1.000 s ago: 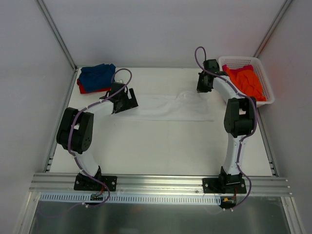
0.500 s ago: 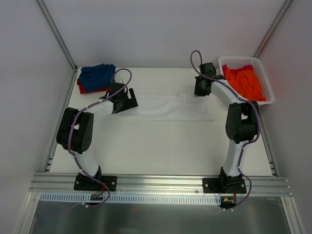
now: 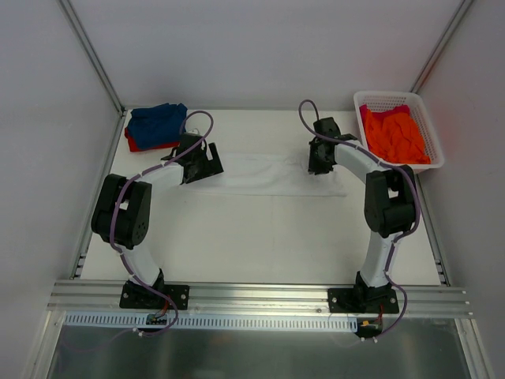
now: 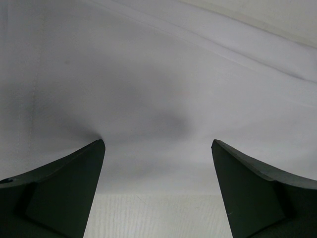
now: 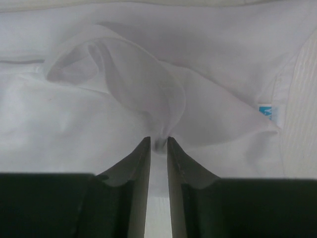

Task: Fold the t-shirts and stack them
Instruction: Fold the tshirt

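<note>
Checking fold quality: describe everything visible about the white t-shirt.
The white t-shirt is thin soft cloth, lying as a long band across the far half of the table, mostly flat with shallow creases. Near its right end a fold peaks up, pinched between the tips of the right claw. A small blue label shows at an edge there. The open left claw is over its left end; contact unclear.

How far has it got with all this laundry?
The blue t-shirt lies folded on the red t-shirt in the far corner. The white t-shirt is in hand, half folded, pinched by the right fingers. The orange t-shirt waits crumpled in the basket.
</note>
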